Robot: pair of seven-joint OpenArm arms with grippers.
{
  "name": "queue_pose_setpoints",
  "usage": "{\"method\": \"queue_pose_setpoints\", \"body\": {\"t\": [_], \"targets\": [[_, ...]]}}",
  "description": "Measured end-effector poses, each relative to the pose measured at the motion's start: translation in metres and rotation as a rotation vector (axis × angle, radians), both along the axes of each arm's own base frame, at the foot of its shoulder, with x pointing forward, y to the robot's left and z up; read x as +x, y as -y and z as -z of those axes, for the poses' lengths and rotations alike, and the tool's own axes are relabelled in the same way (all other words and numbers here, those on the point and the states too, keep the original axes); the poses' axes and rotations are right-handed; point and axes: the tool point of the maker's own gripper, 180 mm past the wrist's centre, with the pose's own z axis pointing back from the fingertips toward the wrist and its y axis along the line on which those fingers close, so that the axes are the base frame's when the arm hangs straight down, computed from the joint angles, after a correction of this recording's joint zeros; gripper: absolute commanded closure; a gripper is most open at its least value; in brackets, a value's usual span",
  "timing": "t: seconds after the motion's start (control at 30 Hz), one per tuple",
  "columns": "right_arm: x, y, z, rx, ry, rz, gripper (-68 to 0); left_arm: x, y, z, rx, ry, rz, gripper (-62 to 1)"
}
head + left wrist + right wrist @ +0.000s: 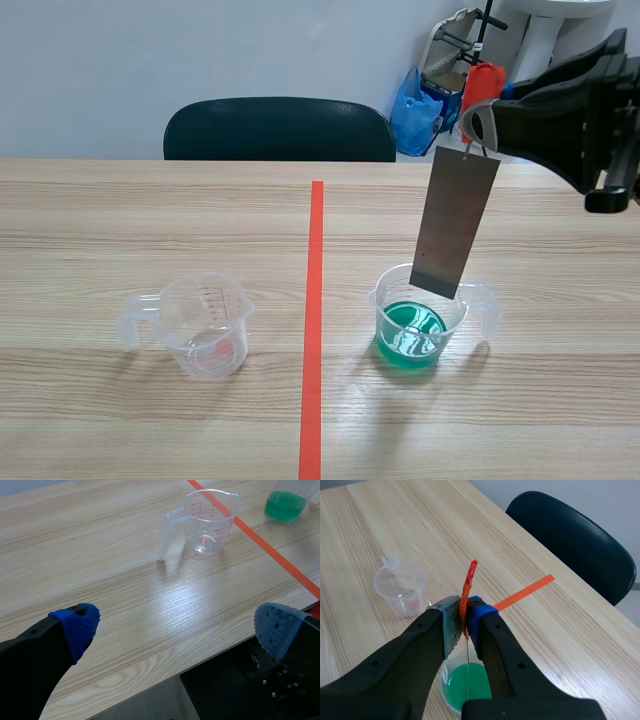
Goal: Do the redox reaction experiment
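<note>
A grey metal plate (455,225) hangs from an orange clip (482,85), and my right gripper (478,122) is shut on that clip, raised at the right. The plate's lower edge sits about level with the rim of a clear beaker of green liquid (420,320), above the liquid. In the right wrist view the orange clip (468,587) is pinched in the gripper (465,617), with the green beaker (465,682) straight below. An empty clear beaker (205,325) stands left of the tape line. My left gripper (177,625) is open over the table's near edge, well short of the empty beaker (205,522).
An orange tape line (314,320) runs down the table's middle between the two beakers. A dark chair (280,128) stands behind the far edge, with a blue bag (415,110) beyond it. Bare wood lies between my left gripper and the beakers.
</note>
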Motion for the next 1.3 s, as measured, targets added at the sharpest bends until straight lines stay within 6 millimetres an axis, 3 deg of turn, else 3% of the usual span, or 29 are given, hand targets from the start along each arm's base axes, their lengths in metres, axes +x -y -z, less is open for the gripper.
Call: {"method": "queue_pose_setpoints", "body": {"t": [1.3], "targets": [[-0.0003, 0.0012, -0.0003, 0.010, -0.027, 0.005, -0.6, 0.0000, 0.0000, 0.0000, 0.000, 0.000, 0.000, -62.3]]}}
